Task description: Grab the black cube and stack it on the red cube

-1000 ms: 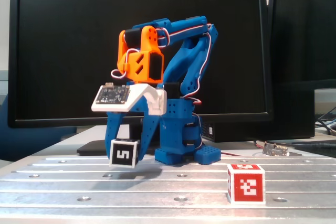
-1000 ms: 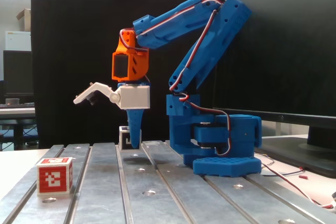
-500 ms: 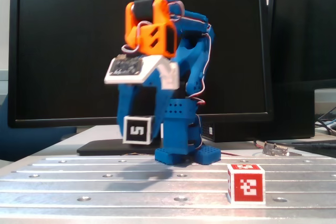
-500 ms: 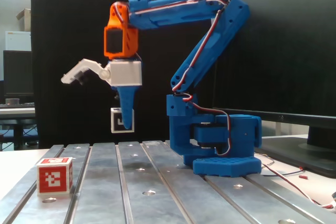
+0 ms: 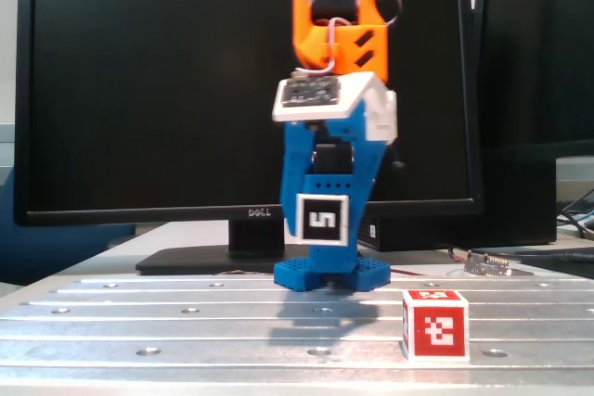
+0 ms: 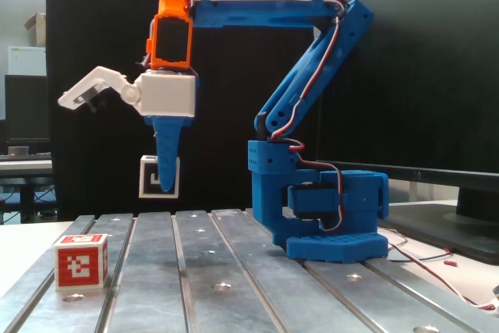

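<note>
Black cube (image 5: 324, 219) is off the table (image 5: 186, 317), clamped in the pincer (image 5: 325, 229) and hanging in the air above the metal slats. In a fixed view from the front its face with the white "5" marker points at the camera, square and upright, framed by the blue fingers (image 5: 299, 169) on either side. In a fixed view from the side the same black cube (image 6: 148, 178) shows as a white-edged square partly covered by the blue tapered finger (image 6: 167, 154), which runs down over its front; the pincer (image 6: 164, 181) points straight down. A white lever part (image 6: 93, 90) of the pincer sticks out toward the left of that view, up and away from the cube.

Red cube (image 5: 434, 324) sits flat on the table near its front edge, toward the front right corner in the front-facing view, white blocky marker facing the camera. In the side view the red cube (image 6: 80, 262) sits at the near left corner of the table (image 6: 234, 271). It is well apart from the held cube, lower and off to the side, not under it.

Arm base (image 6: 327, 216) stands on the table toward the right in the side view, upper arm (image 6: 265, 1) reaching across horizontally. Orange wrist piece (image 5: 339, 30) sits on top of the pincer. A Dell monitor (image 5: 139, 90) stands behind the table, screen dark.
</note>
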Robot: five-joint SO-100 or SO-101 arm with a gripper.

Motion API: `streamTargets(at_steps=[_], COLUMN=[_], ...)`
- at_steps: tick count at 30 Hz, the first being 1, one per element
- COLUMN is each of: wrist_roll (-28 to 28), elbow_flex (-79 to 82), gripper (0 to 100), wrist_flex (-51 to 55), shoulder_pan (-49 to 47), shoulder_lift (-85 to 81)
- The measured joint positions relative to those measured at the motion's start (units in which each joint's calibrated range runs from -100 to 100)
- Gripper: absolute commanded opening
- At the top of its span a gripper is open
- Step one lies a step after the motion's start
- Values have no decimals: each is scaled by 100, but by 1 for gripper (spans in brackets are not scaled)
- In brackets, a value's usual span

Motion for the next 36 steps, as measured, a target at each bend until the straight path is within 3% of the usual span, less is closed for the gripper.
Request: streamTargets(at_steps=[16, 27, 36], wrist_roll=[-404, -981, -1050], elbow_flex=[-1866, -2554, -2862], gripper=[19, 19, 19], wrist_flex=[-430, -430, -430], shoulder_pan=[-741, -1385, -1415], shoulder_lift=[2326, 2858, 3230])
